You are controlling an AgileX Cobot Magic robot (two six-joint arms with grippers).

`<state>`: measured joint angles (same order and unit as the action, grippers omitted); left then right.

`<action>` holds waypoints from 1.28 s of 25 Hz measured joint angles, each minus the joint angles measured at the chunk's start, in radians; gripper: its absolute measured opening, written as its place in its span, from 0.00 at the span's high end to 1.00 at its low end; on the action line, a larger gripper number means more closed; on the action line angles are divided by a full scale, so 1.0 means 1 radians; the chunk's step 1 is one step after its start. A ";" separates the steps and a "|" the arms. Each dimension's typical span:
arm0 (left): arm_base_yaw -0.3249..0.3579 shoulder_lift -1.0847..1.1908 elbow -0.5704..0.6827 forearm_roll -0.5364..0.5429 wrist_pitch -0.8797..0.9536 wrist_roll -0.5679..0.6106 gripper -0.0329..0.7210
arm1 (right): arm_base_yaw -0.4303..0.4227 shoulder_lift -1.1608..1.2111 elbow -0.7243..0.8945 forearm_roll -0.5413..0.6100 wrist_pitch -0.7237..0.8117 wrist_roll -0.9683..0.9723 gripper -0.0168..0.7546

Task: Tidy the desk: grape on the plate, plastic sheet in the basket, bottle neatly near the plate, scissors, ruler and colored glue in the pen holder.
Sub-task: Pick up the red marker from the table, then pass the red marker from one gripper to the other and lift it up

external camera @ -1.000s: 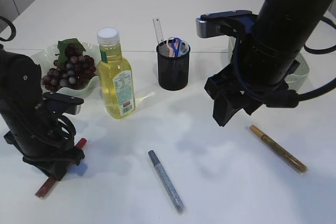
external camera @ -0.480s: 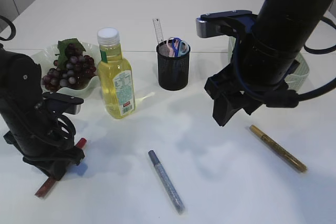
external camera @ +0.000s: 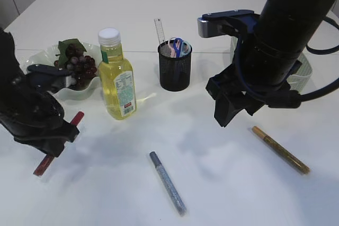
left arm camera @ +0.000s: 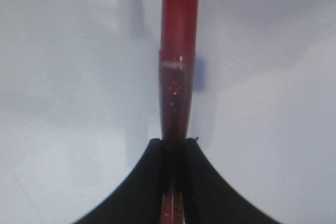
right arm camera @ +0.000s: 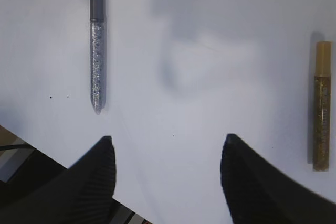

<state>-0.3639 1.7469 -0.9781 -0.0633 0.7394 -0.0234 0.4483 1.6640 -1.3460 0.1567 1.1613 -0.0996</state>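
Left gripper point(external camera: 50, 149) is clamped on the red glue pen point(left arm camera: 177, 72); right gripper point(right arm camera: 167, 167) hangs spread and empty above the silver glue pen point(external camera: 167, 182) and gold glue pen point(external camera: 279, 149). Beyond, bottle point(external camera: 117, 75) stands beside the plate point(external camera: 37, 56) holding grapes point(external camera: 71, 70), and scissors point(external camera: 179, 46) and ruler point(external camera: 159, 30) sit in the pen holder point(external camera: 175, 70), so the three glue pens seem all that is left.

On the table point(external camera: 159, 19): plate point(external camera: 37, 59) with grapes point(external camera: 79, 67) near left edge; bottle point(external camera: 117, 78) just right of plate; pen holder point(external camera: 175, 67) mid-table, ruler point(external camera: 159, 31) and scissors point(external camera: 179, 46) inside; basket point(external camera: 303, 75) at right edge. Toward front edge: one glue pen point(external camera: 167, 182) centre, another point(external camera: 279, 149) right, a third point(external camera: 57, 144) left.
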 joint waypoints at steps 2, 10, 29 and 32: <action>0.000 -0.044 0.000 -0.011 0.002 0.000 0.89 | 0.000 0.000 0.000 0.000 -0.001 0.000 0.34; 0.000 -0.200 0.000 -0.072 -0.006 0.015 0.89 | 0.000 0.000 0.000 0.150 -0.016 -0.122 0.34; 0.000 -0.308 0.000 -0.786 -0.054 0.584 0.89 | 0.000 -0.060 0.002 0.536 -0.208 -0.353 0.34; 0.000 -0.308 0.000 -0.839 -0.056 0.610 0.89 | 0.000 -0.068 0.002 0.642 -0.251 -0.419 0.34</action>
<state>-0.3639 1.4388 -0.9781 -0.9022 0.6839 0.5863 0.4483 1.5958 -1.3444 0.7988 0.9100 -0.5187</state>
